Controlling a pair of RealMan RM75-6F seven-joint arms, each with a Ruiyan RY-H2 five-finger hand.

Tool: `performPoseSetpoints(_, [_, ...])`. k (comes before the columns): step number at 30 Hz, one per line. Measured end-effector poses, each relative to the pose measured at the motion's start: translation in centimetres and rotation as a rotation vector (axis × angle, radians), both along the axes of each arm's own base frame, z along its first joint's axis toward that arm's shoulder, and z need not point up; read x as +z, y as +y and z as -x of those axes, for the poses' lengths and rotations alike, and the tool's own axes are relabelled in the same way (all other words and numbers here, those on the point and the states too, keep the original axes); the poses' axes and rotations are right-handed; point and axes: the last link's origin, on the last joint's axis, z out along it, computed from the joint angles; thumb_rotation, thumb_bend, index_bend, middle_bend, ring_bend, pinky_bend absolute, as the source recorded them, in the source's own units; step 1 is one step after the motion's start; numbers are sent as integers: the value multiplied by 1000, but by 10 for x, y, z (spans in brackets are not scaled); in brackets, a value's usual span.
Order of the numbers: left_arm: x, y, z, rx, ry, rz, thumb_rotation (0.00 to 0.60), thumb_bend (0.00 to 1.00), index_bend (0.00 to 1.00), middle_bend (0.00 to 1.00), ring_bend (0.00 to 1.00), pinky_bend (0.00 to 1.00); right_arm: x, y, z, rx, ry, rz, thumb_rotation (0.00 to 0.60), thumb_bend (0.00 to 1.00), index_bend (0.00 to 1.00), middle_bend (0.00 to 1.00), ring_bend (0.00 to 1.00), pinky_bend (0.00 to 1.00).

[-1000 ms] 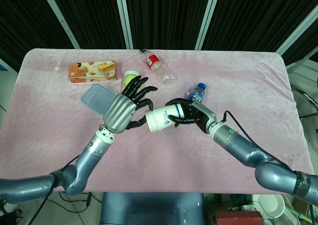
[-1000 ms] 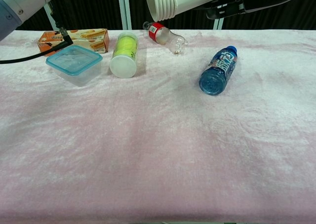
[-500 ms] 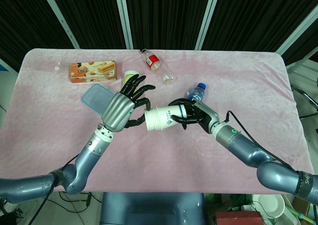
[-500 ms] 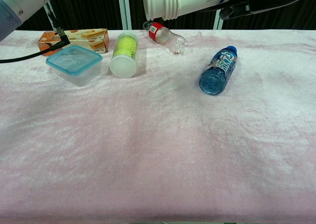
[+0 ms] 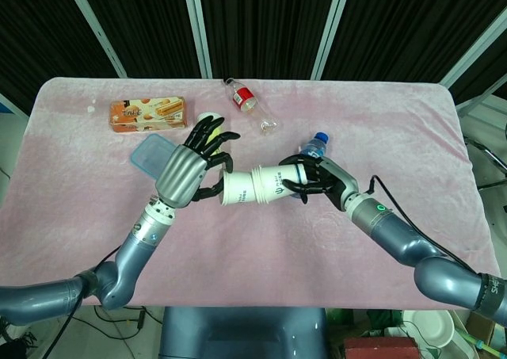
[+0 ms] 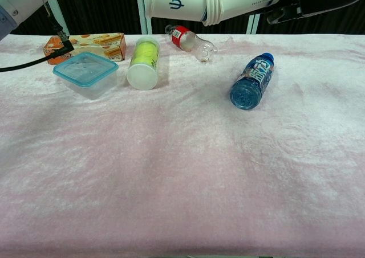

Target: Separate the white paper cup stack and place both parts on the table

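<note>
Left hand (image 5: 184, 171) grips the rim end of the white paper cup stack (image 5: 257, 186); its palm side is hidden from the head camera. Right hand (image 5: 323, 181) clamps the base end. Chest view crops both hands. The stack lies horizontal, held above the worktop (image 5: 380, 121), mouth toward the left hand, one cup partly drawn out.

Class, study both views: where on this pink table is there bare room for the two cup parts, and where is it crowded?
Free: the near pink cloth in front of the blue bottle and lidded container, plus the right end beyond the bottle. Crowded: the far strip with the snack box, green tube and clear bottle.
</note>
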Motion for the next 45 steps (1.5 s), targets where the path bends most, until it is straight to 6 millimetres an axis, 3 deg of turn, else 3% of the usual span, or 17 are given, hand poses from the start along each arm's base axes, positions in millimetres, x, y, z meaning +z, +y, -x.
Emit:
performPoseSetpoints(7, [10, -1, 14, 13, 23, -22, 600, 626, 663, 219, 0, 38, 7, -1, 11, 1, 32, 30, 600, 651, 827, 699, 777, 704])
performPoseSetpoints(13, [30, -1, 37, 47, 99, -55, 600, 629, 664, 216, 0, 37, 12, -2, 29, 61, 171, 106, 600, 651, 827, 698, 775, 703])
performPoseSetpoints(25, [65, -2, 101, 354, 575, -6, 600, 628, 648, 200, 0, 31, 10, 9, 77, 371, 791, 388, 600, 650, 827, 681, 757, 685])
performPoseSetpoints(33, [68, -15, 139, 530, 801, 70, 600, 625, 632, 195, 0, 14, -19, 37, 93, 639, 1174, 548, 600, 648, 826, 668, 741, 674])
performPoseSetpoints(42, [50, -19, 160, 570, 818, 111, 600, 620, 622, 195, 0, 0, -72, 71, 112, 805, 1315, 556, 600, 648, 826, 658, 729, 663])
performPoseSetpoints(45, [43, -16, 168, 576, 812, 108, 600, 608, 617, 195, 0, 0, -82, 73, 115, 834, 1327, 530, 600, 648, 827, 657, 728, 662])
